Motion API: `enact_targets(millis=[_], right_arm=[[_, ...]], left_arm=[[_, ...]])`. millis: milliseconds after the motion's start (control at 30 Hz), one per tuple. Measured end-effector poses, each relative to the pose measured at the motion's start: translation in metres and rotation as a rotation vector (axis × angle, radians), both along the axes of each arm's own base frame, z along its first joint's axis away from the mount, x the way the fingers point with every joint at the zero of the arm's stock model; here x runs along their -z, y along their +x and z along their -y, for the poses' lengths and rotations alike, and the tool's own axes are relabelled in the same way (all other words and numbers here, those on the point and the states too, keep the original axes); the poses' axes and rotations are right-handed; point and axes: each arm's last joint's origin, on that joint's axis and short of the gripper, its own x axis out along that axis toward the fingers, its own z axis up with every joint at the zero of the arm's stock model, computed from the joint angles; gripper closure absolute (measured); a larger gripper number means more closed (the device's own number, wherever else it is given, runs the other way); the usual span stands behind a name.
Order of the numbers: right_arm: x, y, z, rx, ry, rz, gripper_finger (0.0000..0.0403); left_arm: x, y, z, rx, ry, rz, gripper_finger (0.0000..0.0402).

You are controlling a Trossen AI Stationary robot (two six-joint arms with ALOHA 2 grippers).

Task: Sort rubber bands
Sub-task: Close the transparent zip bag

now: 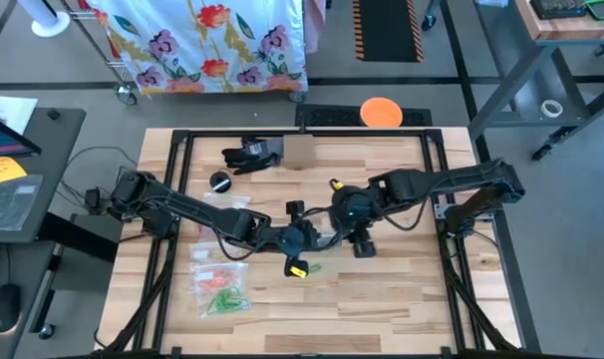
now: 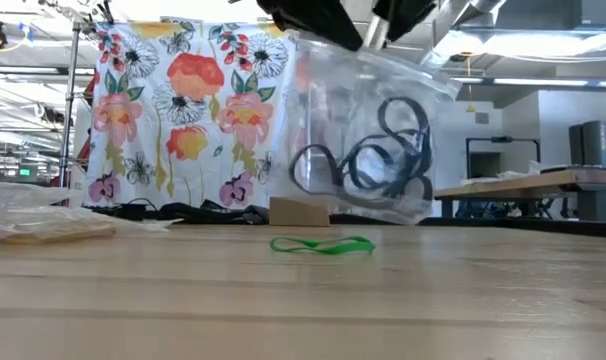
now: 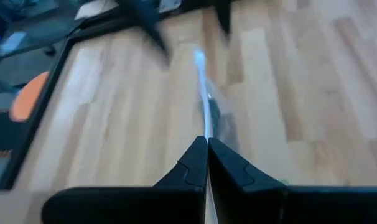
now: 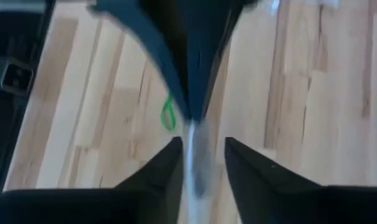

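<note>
Both arms meet mid-table. Left gripper (image 3: 207,146) is clamped on the edge of a clear plastic zip bag (image 2: 368,140) holding black rubber bands (image 2: 383,160), lifted off the wooden table (image 2: 303,300). Right gripper (image 4: 201,155) straddles the bag edge, jaws parted. One green rubber band (image 2: 323,245) lies below the bag.

**What you can't make out at this moment**

In the low view, both arms are cut off by the top edge, so you can't see what holds the clear bag (image 2: 368,140) there. In the high view, the bag is too small to pick out between the arms. Both wrist views are smeared: the bag's edge (image 3: 204,93) shows only as a pale streak, and the green rubber band (image 4: 168,116) as a blurred loop.
</note>
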Motion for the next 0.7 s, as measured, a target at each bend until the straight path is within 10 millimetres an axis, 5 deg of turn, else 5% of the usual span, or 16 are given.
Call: enact_targets(millis=[200,333,500,700], right_arm=[[-0.002,-0.037,-0.001,0.014,-0.086,-0.032,0.0235],[0.005,-0.069,-0.004,0.037,-0.087,0.174,0.0241],[0.051,-0.099,-0.003,0.043,-0.044,0.503,0.0242],[0.107,-0.112,0.006,0.088,0.011,0.76,0.0236]], left_arm=[[-0.019,-0.02,0.001,-0.045,0.011,0.002,0.0401],[-0.033,-0.032,0.005,-0.049,-0.012,0.039,0.0401],[-0.034,-0.035,0.011,-0.038,-0.025,0.041,0.0401],[-0.036,-0.034,0.014,-0.035,-0.041,0.067,0.0401]])
